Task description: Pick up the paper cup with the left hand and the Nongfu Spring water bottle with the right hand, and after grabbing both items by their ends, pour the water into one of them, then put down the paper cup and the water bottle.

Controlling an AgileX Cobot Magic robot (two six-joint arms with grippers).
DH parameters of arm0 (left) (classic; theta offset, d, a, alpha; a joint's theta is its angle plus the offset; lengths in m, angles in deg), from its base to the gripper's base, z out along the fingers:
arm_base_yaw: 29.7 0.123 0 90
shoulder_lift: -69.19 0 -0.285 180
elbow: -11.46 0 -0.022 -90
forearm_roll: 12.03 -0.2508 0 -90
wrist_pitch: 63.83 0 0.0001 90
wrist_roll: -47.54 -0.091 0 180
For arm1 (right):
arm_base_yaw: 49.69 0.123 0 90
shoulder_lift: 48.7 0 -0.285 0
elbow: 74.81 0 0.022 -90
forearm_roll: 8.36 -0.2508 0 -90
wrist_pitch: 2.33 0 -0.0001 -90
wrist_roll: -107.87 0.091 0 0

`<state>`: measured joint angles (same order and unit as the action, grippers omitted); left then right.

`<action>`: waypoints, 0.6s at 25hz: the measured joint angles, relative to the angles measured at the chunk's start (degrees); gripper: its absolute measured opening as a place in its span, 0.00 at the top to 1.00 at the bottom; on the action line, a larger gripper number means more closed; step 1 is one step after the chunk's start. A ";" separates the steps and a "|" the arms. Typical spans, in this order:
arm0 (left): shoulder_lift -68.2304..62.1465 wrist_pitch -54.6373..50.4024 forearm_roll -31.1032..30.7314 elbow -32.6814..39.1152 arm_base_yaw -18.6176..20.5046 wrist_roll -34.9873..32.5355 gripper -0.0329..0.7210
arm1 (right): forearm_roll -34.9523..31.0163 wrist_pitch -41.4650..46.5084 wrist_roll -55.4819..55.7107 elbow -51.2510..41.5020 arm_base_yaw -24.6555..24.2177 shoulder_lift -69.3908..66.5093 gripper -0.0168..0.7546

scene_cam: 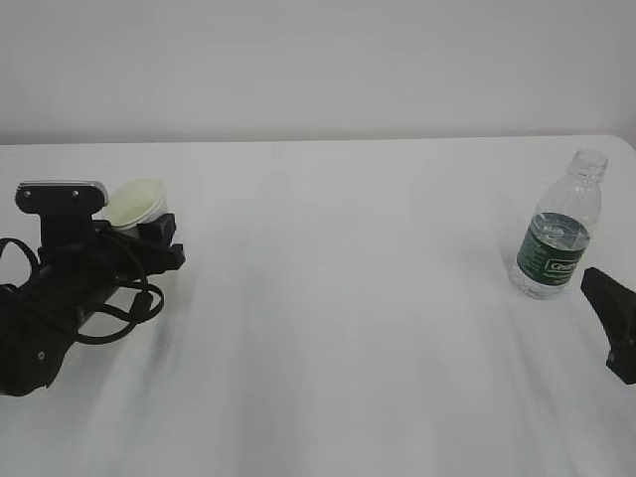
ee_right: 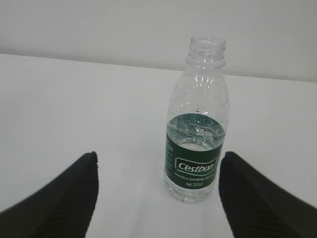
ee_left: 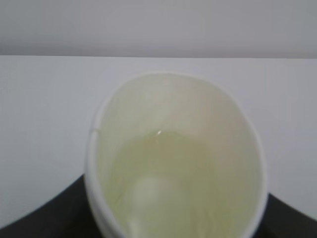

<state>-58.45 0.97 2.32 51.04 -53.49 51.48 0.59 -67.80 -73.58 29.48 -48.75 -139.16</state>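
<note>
Lettering: bottle label reads "Cestbon", with "350ml" below (smaller print illegible).
Paper cup (scene_cam: 137,204): far left just above the white table (scene_cam: 338,298), tilted, cream inside, a little clear water (ee_left: 163,168) pooled at its bottom.
Left hand (scene_cam: 149,234): jaws closed round the cup.
Water bottle (ee_right: 197,124): upright at far right, capless, ribbed, roughly half full.
Right hand (ee_right: 158,198): jaws wide apart, empty, bottle just beyond them.
</note>
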 joint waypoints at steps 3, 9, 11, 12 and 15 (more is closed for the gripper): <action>-0.67 0.00 -0.05 -0.54 0.09 0.00 0.36 | 0.13 0.00 0.00 0.00 0.00 0.00 0.23; -3.42 0.00 -0.13 -3.16 0.23 0.00 0.36 | 0.27 0.00 0.00 0.00 0.00 0.00 0.24; -4.30 0.00 -0.13 -3.29 0.23 0.00 0.36 | 0.31 0.00 0.00 0.00 0.00 0.00 0.23; -4.66 0.00 -0.26 -3.29 0.23 0.00 0.36 | 0.31 0.00 0.00 0.00 0.00 0.00 0.24; -5.56 0.13 -0.48 -3.38 0.23 0.00 0.37 | 0.31 0.00 0.00 0.00 0.00 0.00 0.24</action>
<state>-64.01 1.10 1.84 47.66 -53.26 51.48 0.90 -67.80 -73.58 29.48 -48.75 -139.16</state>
